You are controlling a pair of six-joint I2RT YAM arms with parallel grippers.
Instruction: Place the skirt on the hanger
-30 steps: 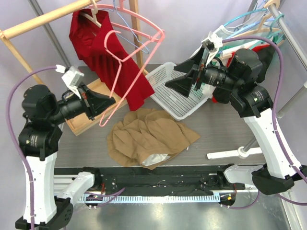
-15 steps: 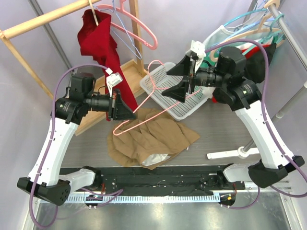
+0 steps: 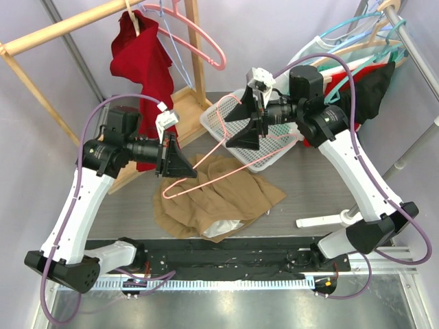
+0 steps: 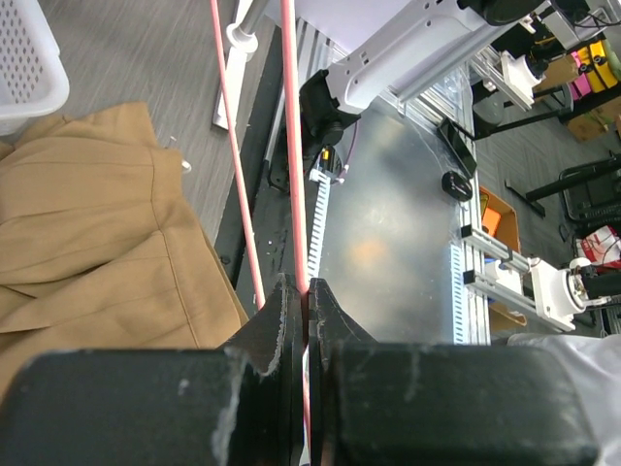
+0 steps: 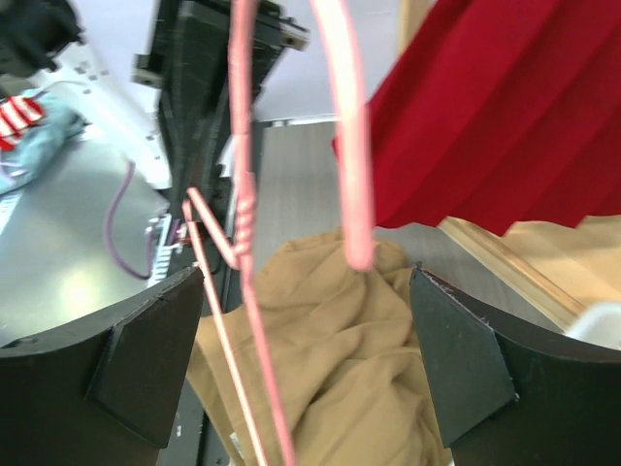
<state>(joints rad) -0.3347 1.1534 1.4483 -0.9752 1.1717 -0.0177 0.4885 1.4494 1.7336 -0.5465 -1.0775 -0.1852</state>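
Observation:
The tan skirt [image 3: 212, 195] lies crumpled on the table's middle. My left gripper [image 3: 184, 168] is shut on the pink wire hanger [image 3: 230, 159] near one lower corner and holds it slanted above the skirt. The left wrist view shows the jaws [image 4: 306, 291] pinching the pink wire [image 4: 289, 146], with the skirt [image 4: 87, 243] to the left. My right gripper [image 3: 240, 130] is open at the hanger's hook end. In the right wrist view its fingers [image 5: 155, 359] stand wide apart, with the hanger's twisted neck [image 5: 243, 194], its hook [image 5: 351, 146] and the skirt [image 5: 369, 369] between them.
A white perforated basket [image 3: 271, 154] sits behind the skirt. A red garment [image 3: 147, 68] and spare pink and blue hangers [image 3: 199, 41] hang on the wooden rack at back left. A metal rail with hangers and clothes [image 3: 363, 41] stands at back right. A white stand foot [image 3: 329, 219] lies at right.
My left arm has brought the pink hanger down from the rack to above the skirt. My right arm has moved left, and its open fingers now flank the hanger's hook end.

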